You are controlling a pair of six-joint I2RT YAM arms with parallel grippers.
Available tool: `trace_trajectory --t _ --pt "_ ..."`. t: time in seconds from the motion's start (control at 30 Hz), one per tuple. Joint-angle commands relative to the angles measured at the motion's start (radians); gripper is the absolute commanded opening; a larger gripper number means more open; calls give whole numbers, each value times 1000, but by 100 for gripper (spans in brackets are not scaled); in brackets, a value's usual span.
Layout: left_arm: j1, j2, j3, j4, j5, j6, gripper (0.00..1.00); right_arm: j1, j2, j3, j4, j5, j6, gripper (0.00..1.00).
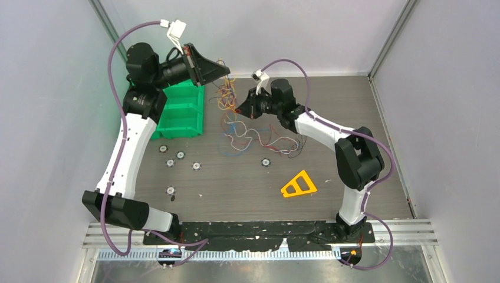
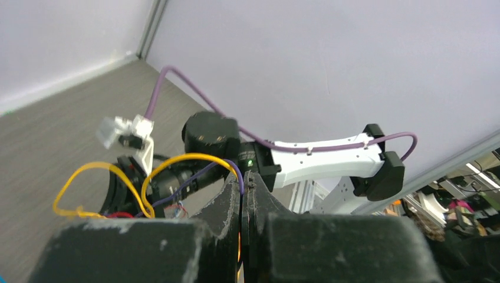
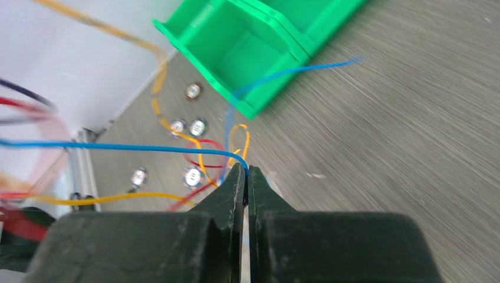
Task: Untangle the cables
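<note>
P1: Grey desk [image 1: 247, 188]; where are the cables [image 1: 259, 141]?
P2: Heaped mid-desk beside green bin [image 1: 183, 115], some strands lifted. Left tool [image 1: 227, 69] raised, clamped on strands. Right tool [image 1: 239, 109] pinches blue wire [image 3: 147, 147].

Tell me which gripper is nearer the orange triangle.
Right. The right gripper, pinching a blue cable, sits back-left of the orange triangle; the left gripper is even farther back.

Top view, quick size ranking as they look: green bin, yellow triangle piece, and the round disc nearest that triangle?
1. green bin, clearly the largest.
2. yellow triangle, well under the bin's size.
3. round disc, the smallest by far.
All three sit at about the same depth, so nearness to the camera hardly skews this.
</note>
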Motion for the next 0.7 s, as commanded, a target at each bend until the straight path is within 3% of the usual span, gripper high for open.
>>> trace_trajectory --t 0.0,0.3,0.47,0.53,0.6,0.63,0.67 --pt "25 -30 170 11 7 5 0 -38 -50 -40 -119 90 -173 5" --pt "37 27 489 -90 -21 55 0 -238 -35 -65 -487 247 -460 5" --pt "37 49 556 -104 -37 47 0 -306 -65 -87 -596 286 -622 5" --pt "35 50 537 -97 -33 27 0 -322 -59 -46 -703 214 -694 5" --pt "28 41 473 -94 -30 12 0 -333 -80 -4 -793 73 -735 18" --pt "24 30 420 -81 -26 2 0 -334 -109 24 -836 27 -740 44" --pt "16 18 350 -58 -24 -7 0 -332 -125 40 -851 -51 -734 59"
